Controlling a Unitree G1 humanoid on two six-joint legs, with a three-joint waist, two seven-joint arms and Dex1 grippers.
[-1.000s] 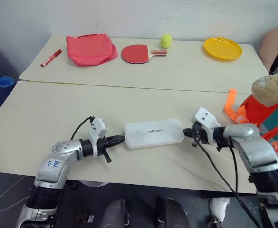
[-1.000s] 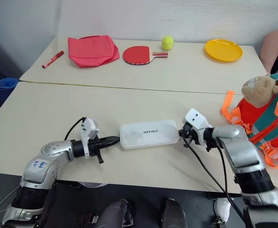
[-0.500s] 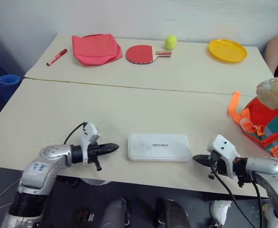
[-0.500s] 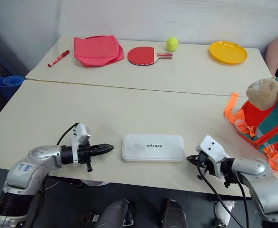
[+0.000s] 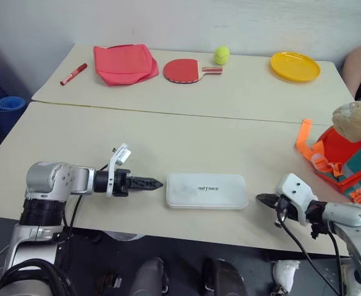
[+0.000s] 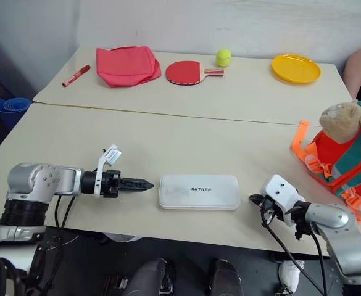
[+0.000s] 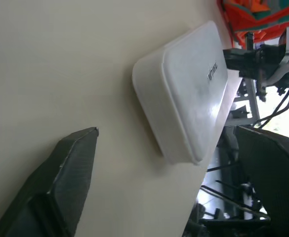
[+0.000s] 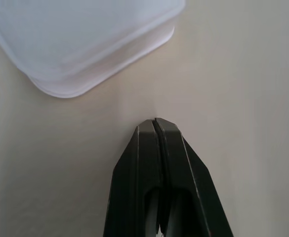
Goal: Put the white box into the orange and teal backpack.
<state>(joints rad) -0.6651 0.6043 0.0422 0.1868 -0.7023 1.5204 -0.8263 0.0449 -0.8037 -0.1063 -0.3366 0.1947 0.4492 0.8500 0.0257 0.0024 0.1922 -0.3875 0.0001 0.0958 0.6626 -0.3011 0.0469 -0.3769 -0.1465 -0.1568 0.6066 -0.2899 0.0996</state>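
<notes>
We see what looks like a plain test room or lab; two pale tables (image 5: 242, 98) pushed together against a bare white wall (image 5: 168, 21); assorted props laid out on top; loose cables below the table edge.

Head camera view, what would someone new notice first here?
Probably the white box lying flat near the front edge of the table, with the left gripper and right gripper pointing at its two ends, neither touching it. Next, the orange and teal backpack at the right edge, with a plush toy on top.
</notes>
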